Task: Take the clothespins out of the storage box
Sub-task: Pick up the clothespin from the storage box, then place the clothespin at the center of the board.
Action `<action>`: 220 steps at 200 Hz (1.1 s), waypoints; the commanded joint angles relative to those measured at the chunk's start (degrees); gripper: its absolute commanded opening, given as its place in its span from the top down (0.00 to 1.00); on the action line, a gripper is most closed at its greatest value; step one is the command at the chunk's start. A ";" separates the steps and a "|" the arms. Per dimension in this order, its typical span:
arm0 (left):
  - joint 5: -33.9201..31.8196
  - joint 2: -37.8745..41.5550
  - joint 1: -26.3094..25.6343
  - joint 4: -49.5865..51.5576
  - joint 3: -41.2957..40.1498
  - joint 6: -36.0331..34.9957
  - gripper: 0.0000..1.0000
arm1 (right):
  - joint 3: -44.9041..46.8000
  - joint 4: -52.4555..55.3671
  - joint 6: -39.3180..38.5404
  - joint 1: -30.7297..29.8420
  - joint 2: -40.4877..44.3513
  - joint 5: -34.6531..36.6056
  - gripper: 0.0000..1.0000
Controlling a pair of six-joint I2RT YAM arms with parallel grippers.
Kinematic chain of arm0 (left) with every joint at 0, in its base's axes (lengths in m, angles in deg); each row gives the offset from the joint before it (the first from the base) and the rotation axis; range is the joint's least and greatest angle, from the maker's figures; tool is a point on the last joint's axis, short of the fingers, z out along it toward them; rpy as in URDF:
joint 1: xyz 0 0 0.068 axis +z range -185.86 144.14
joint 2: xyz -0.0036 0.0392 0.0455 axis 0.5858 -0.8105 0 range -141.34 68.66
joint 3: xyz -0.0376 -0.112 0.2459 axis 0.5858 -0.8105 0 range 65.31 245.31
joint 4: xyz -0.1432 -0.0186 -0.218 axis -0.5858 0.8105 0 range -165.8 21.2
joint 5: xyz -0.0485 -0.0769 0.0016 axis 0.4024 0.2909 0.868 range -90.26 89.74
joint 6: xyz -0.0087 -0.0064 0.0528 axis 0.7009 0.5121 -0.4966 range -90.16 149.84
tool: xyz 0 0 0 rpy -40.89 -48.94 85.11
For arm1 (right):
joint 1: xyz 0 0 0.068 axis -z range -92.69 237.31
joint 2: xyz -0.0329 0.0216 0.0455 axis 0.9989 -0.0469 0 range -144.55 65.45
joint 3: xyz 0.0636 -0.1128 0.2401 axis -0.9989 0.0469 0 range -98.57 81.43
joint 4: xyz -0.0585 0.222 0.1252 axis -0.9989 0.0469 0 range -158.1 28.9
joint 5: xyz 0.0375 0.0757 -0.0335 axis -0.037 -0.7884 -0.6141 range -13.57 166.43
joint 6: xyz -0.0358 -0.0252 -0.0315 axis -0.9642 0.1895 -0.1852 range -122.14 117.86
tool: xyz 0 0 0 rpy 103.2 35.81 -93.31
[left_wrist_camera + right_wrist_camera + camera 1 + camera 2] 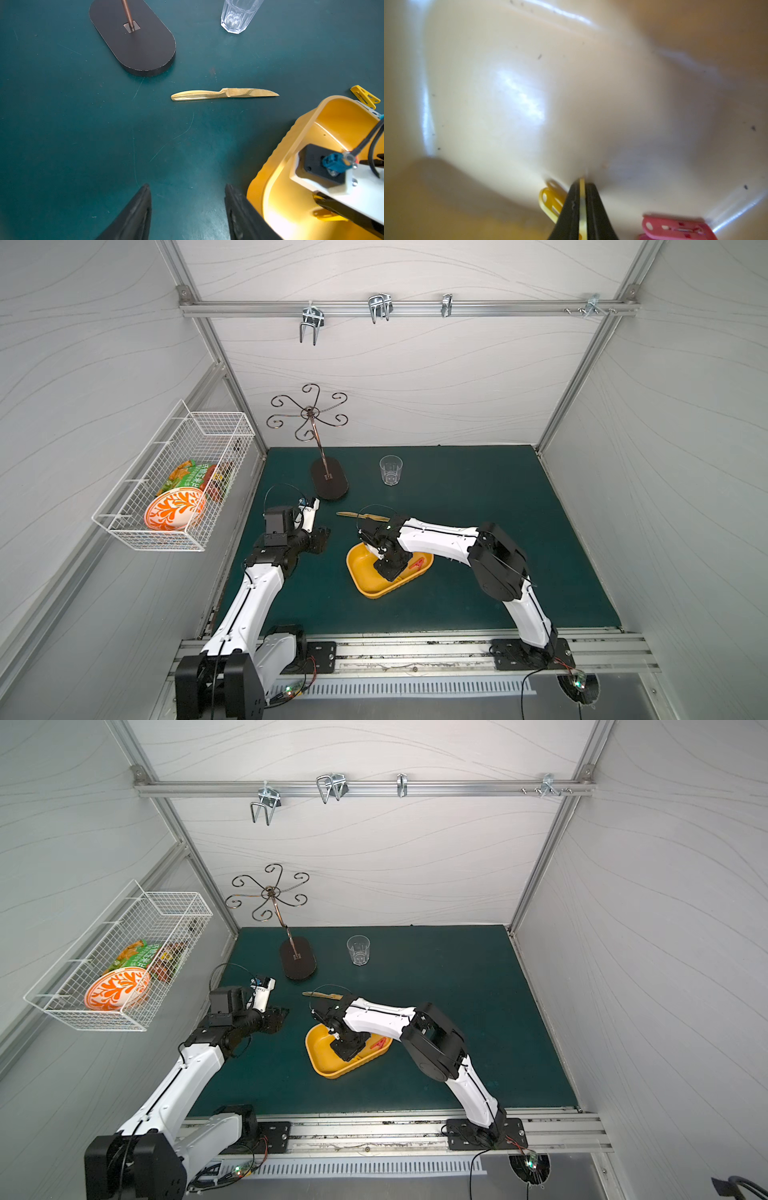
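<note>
Your right gripper (582,181) pinches yellow clothespin (550,200) by thin edge, low inside storage box (368,587). Shallow bite: peg may twist out on lift. Red clothespin (675,228) close beside; watch snagging. Left gripper (187,186) spread, empty.

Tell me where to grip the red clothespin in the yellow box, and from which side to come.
Probably grip the red clothespin across its two long edges, near mid-body, coming straight down from above. It lies flat on the storage box floor, broad face up, close to a wall, so a sideways approach looks blocked. The right tool is shut on a yellow clothespin now.
</note>
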 commanded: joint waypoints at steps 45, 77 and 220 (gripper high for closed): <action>0.39 -0.14 0.23 -2.34 2.02 0.65 0.40 | 0.47 0.88 1.30 7.45 8.82 1.25 0.94; 0.76 -0.10 0.23 -1.94 2.29 -0.18 0.40 | 0.52 2.43 1.73 12.85 12.76 3.48 0.93; 2.88 -0.10 0.23 0.47 4.66 -1.19 0.40 | 24.15 -5.98 9.48 30.22 23.58 5.03 0.88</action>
